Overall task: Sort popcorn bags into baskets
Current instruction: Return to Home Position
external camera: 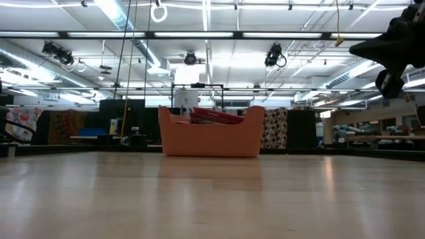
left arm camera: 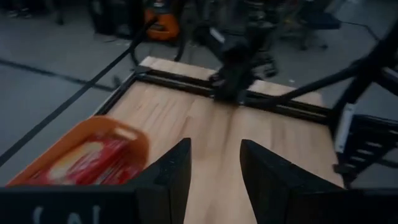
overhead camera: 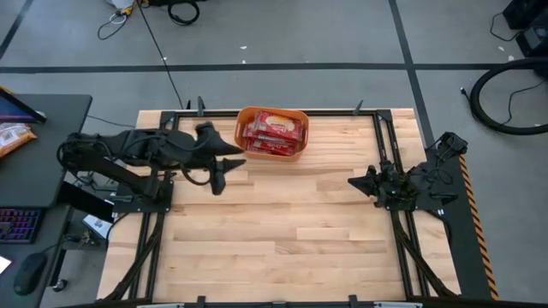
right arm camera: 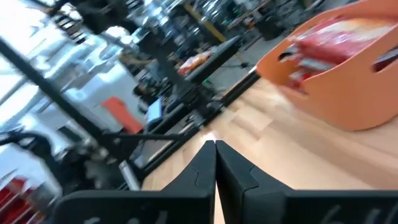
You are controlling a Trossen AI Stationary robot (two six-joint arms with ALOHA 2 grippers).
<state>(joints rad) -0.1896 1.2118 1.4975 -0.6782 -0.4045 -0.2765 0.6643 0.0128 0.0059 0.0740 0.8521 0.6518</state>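
The orange basket (overhead camera: 242, 128) stands on its base at the table's far edge, with several red popcorn bags (overhead camera: 274, 133) lying flat inside it. It also shows in the low view (external camera: 209, 138), with bags (external camera: 214, 117) reaching above its rim. My left gripper (overhead camera: 235, 162) (left arm camera: 214, 174) is open and empty, just left of and nearer than the basket (left arm camera: 127, 134), pointing toward the table's right. My right gripper (overhead camera: 353, 182) (right arm camera: 216, 158) is shut and empty near the right edge, pointing left toward the basket (right arm camera: 348, 93).
Bare wood table (overhead camera: 282, 231) spreads across the middle and near side, framed by dark rails (overhead camera: 390, 154). A desk with a keyboard and an orange snack bag (overhead camera: 13, 137) sits off the table's left. An arm's dark end (external camera: 392, 46) hangs high at the low view's right.
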